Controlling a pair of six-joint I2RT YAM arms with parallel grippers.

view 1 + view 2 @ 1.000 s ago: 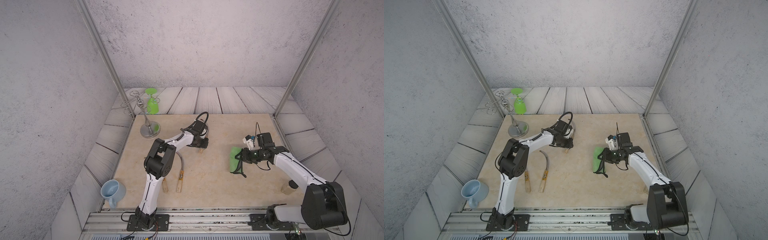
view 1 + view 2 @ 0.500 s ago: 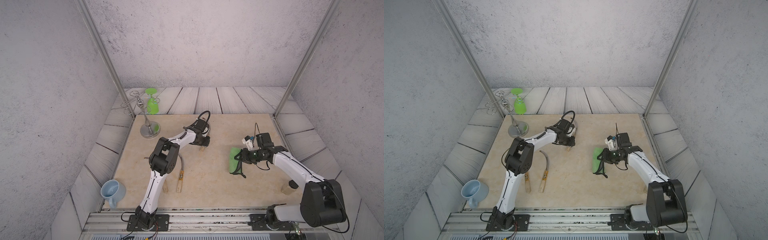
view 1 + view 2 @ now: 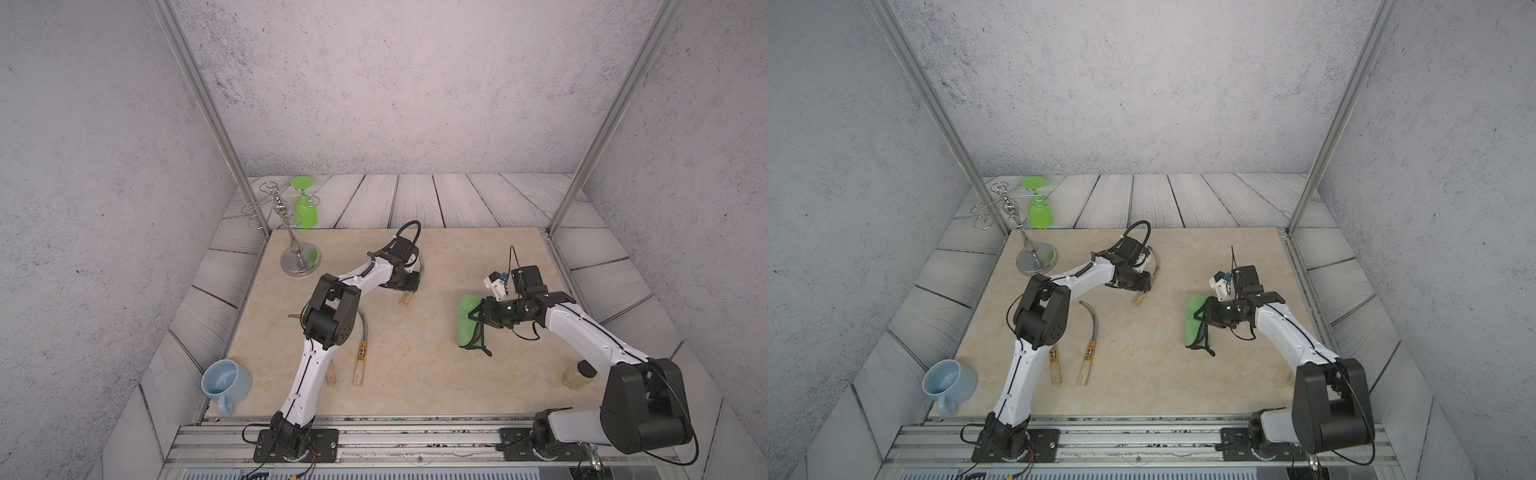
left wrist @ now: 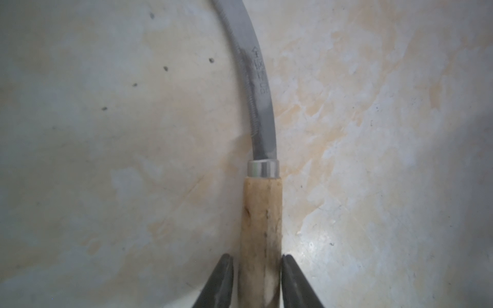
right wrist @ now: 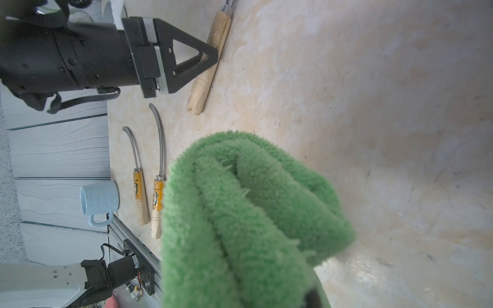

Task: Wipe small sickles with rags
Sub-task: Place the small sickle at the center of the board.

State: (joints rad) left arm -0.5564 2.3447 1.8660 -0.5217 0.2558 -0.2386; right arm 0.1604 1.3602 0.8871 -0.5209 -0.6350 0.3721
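a: left gripper (image 4: 257, 278)?
b: jaws stood slack either side of the plain sickle (image 4: 262, 210) handle, thin gaps showed; sickle lay flat on the tabletop (image 3: 415, 374).
a: right gripper (image 3: 484, 312)?
b: was clamped on the green rag (image 3: 467, 322), well apart to that sickle's right.

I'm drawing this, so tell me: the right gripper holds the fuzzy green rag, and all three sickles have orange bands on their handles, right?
Only two sickles have orange bands. The third sickle, at the left gripper, has a plain wooden handle, as the left wrist view shows. The right gripper does hold the fuzzy green rag.
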